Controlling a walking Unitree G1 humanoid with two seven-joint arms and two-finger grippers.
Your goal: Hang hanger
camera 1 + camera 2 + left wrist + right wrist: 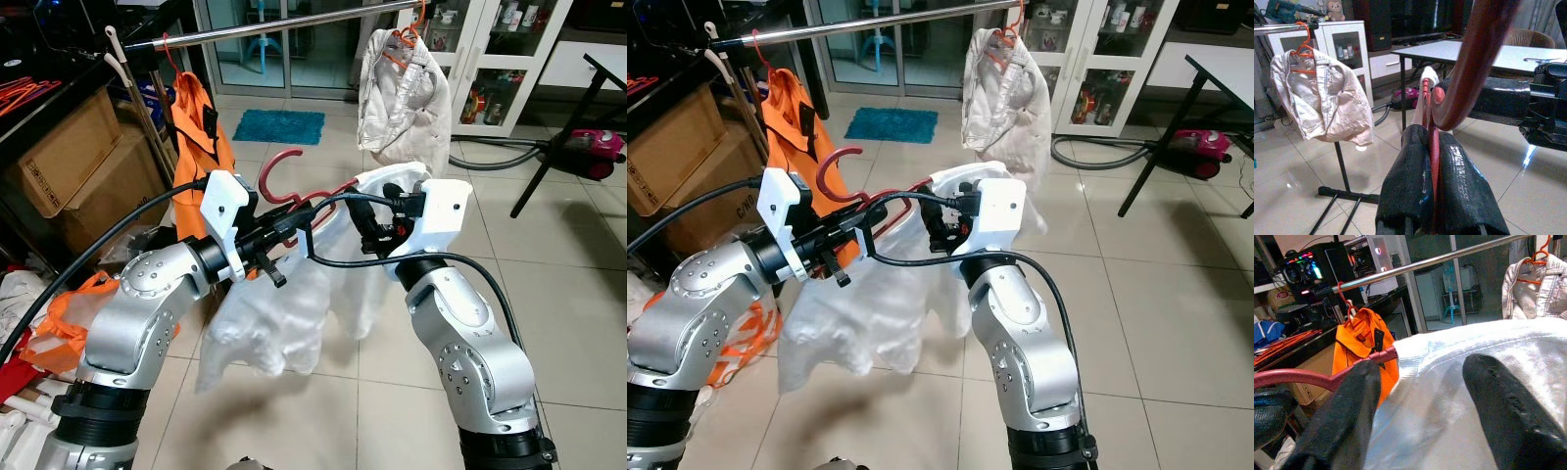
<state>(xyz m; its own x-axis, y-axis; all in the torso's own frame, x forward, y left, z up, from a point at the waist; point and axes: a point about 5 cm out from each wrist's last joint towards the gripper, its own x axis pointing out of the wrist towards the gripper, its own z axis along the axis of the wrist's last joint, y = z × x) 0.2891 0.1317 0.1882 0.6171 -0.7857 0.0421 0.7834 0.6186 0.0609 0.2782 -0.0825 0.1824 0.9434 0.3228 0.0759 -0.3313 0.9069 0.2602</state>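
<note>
Left eye view: the robot holds a dark red hanger (294, 186) carrying a white garment (294, 304) out in front of its chest, below the steel clothes rail (294, 24), presumably to line the hook up for hanging. The left gripper (1432, 161) is clamped on the hanger's bar beside the hook. The right gripper (1420, 396) straddles the draped far shoulder, fingers spread, not holding it.
</note>
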